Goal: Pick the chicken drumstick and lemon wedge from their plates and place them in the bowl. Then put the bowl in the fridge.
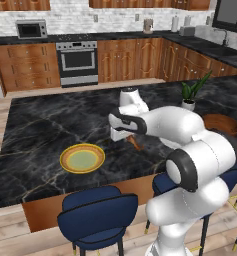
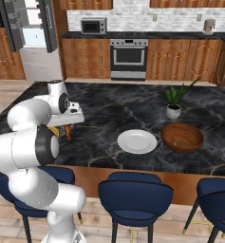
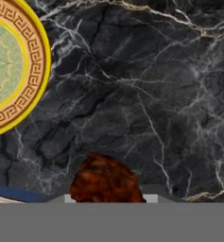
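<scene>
I'm seeing the chicken drumstick [image 1: 134, 142] hanging under the pincer [image 1: 131, 137], above the surface [image 1: 45, 125], just right of the rimmed plate [image 1: 82, 158] lying near the front edge. In the right base view the plain plate [image 2: 137, 141] is sitting left of the bowl [image 2: 182, 137], close beside it, with the plant pot [image 2: 173, 111] standing behind the bowl. Stools [image 2: 135, 198] are lining the front edge. The fridge [image 2: 31, 28] is standing open far back left; oven [image 2: 128, 58] along the back wall.

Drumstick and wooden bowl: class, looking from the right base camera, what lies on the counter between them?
In the right base view, the white plate lies on the counter between the chicken drumstick, held up at the gripper, and the wooden bowl.
</scene>
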Robot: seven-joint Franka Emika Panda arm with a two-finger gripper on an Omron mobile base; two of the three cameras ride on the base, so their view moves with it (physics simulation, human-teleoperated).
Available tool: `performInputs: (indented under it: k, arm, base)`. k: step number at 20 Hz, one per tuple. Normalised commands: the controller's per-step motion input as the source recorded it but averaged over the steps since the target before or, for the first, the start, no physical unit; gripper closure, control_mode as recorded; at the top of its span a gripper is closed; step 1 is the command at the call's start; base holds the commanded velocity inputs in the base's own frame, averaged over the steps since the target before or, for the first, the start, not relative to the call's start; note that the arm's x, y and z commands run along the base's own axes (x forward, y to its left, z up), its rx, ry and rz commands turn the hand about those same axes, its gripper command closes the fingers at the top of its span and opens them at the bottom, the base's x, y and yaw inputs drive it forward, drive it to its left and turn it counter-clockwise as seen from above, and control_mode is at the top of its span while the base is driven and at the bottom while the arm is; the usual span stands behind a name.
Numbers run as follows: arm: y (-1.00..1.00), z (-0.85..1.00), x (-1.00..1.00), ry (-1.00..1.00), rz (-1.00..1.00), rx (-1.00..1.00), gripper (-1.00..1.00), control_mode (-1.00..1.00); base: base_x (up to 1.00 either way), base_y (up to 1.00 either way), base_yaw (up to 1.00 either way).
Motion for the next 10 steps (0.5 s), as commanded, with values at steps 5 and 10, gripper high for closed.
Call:
performInputs:
  k: [5, 10]
  arm:
    - [-0.70, 0.16, 0.18, 0.06, -0.11, 0.00, 1.00, -1.00]
    - [-0.71, 0.07, 0.17, 0.02, -0.11, 0.00, 1.00, -1.00]
  base:
    - [0.00, 0.00, 0.00]
    - [0.00, 0.00, 0.00]
